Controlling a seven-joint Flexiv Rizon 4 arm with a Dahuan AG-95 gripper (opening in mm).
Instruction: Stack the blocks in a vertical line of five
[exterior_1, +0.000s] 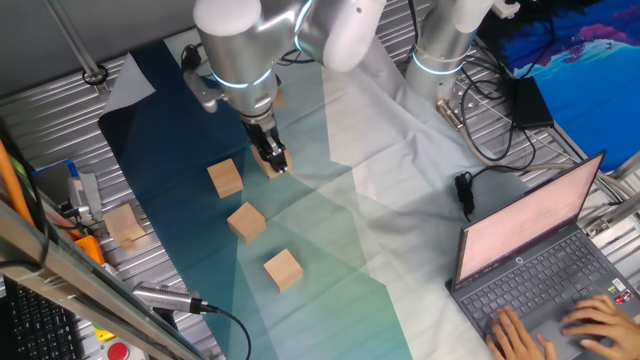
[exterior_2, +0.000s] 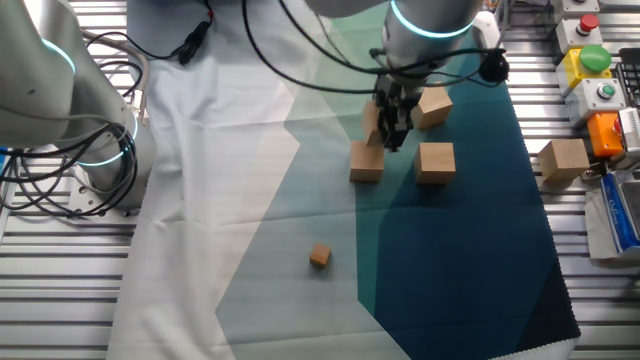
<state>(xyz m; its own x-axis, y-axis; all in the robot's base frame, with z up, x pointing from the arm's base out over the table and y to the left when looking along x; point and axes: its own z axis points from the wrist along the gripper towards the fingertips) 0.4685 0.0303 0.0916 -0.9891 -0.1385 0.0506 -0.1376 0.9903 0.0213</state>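
My gripper (exterior_1: 271, 158) (exterior_2: 392, 143) reaches down over the teal cloth, fingers low. In the one fixed view a tan block (exterior_1: 278, 168) shows right at the fingertips, mostly covered by them. In the other fixed view a block (exterior_2: 366, 162) sits just left of the fingertips, and another (exterior_2: 372, 122) is half hidden behind the fingers. The fingers hold a block. Three blocks lie singly in a slanted row (exterior_1: 225, 178) (exterior_1: 246, 221) (exterior_1: 283, 270). Two of them show in the other view (exterior_2: 435, 162) (exterior_2: 433, 107). A fifth block (exterior_1: 125, 225) (exterior_2: 563, 160) sits off the cloth.
A much smaller wooden cube (exterior_2: 319, 257) lies on the pale cloth, apart from the blocks. A second arm's base (exterior_1: 440, 50) stands at the back. A laptop (exterior_1: 530, 260) with a person's hands on it, cables (exterior_1: 480, 120) and a button box (exterior_2: 590, 70) line the table's edges.
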